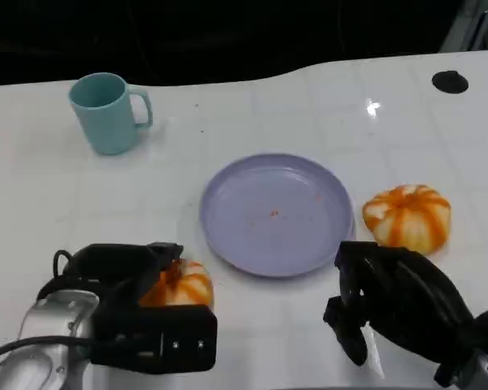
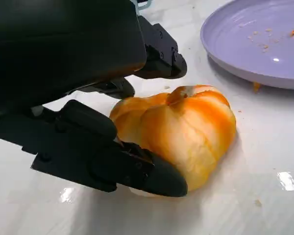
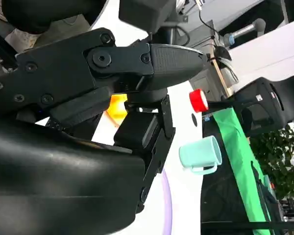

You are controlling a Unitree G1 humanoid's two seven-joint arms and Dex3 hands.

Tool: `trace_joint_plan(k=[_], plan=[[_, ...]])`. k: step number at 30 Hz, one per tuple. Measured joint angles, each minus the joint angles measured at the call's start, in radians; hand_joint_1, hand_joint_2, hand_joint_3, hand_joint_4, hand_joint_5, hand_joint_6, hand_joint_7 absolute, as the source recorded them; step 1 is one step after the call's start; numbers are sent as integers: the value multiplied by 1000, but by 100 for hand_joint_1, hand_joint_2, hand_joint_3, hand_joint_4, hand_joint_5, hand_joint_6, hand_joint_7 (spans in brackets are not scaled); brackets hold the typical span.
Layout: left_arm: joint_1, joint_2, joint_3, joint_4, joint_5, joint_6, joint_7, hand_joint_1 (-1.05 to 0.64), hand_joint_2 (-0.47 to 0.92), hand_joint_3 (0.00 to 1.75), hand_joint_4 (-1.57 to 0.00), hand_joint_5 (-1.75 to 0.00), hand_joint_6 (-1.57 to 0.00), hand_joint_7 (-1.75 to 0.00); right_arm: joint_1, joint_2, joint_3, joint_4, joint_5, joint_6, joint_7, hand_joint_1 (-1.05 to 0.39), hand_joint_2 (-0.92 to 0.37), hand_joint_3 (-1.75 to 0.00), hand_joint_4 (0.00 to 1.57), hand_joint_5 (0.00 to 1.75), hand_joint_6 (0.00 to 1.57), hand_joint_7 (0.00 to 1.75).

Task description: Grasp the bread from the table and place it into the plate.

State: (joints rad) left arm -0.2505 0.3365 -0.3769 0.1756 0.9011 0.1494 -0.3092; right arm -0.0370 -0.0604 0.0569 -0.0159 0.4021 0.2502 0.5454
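Across the white glossy counter, going from the left, a pale teal handled mug is standing well back, apart from everything else. Nearer the front, the left robot hand, still open, is moving in around a round, orange-and-cream striped bread roll that is sitting on the counter just beside the near-left rim of the shallow lavender plate. From the left wrist view, one black finger is lying along the lower side of the roll and other fingers are arching over its top; they seem to be touching the crust, though the hand is not yet gripping.

The roll is looking light, soft and springy, with a glazed, slightly slick crust, so a hard squeeze is likely to dent it and shed more crumbs like those already dotting the plate. Cradling it low across its widest part, fingers opposite one another, is looking safest, with gentle pressure.

Right of the plate, a second striped roll is resting untouched. In front of it the right robot hand is hovering with its fingers curled loosely, holding nothing.
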Motion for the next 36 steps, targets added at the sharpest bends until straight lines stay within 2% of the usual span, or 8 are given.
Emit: trace_joint_plan(k=[4,9,11,15,16,18,20,36], plan=[[-30,-4,-12,75,-30,-22,45,-70,92,6,-34,-21,-30,-3,1,0,0,-3,0,0,0,-95,-92,-42,128,159,109,150],[-44,-3,-4,140,-96,-66,112,-45,92,2,-61,-32,-53,-8,1,0,-1,-5,1,0,1,-96,-92,-41,128,158,109,150],[-47,-3,7,164,-125,-96,152,-26,92,17,-78,-98,-95,-13,1,0,-1,-9,1,2,1,-97,-92,-41,129,158,109,150],[-51,13,17,243,-160,-228,297,-24,90,35,-90,-122,-127,-20,3,0,-1,-13,1,3,-3,-96,-92,-42,129,158,109,151],[-52,16,17,254,-164,-247,318,-24,88,39,-87,-140,-125,-36,3,0,-1,-14,1,3,-5,-96,-92,-42,129,158,109,151],[-53,23,13,269,-161,-269,352,-23,88,42,-83,-167,-85,-133,4,0,-1,-16,0,3,-6,-96,-92,-43,129,158,109,151],[-54,32,0,280,-138,-280,397,-23,91,44,-82,-173,-69,-166,4,0,-1,-16,1,3,-6,-96,-92,-42,129,159,109,151],[-30,83,-19,190,-91,-227,408,-21,91,39,-80,-175,-66,-165,7,0,-2,-26,2,4,-10,-96,-92,-44,129,160,108,152]])
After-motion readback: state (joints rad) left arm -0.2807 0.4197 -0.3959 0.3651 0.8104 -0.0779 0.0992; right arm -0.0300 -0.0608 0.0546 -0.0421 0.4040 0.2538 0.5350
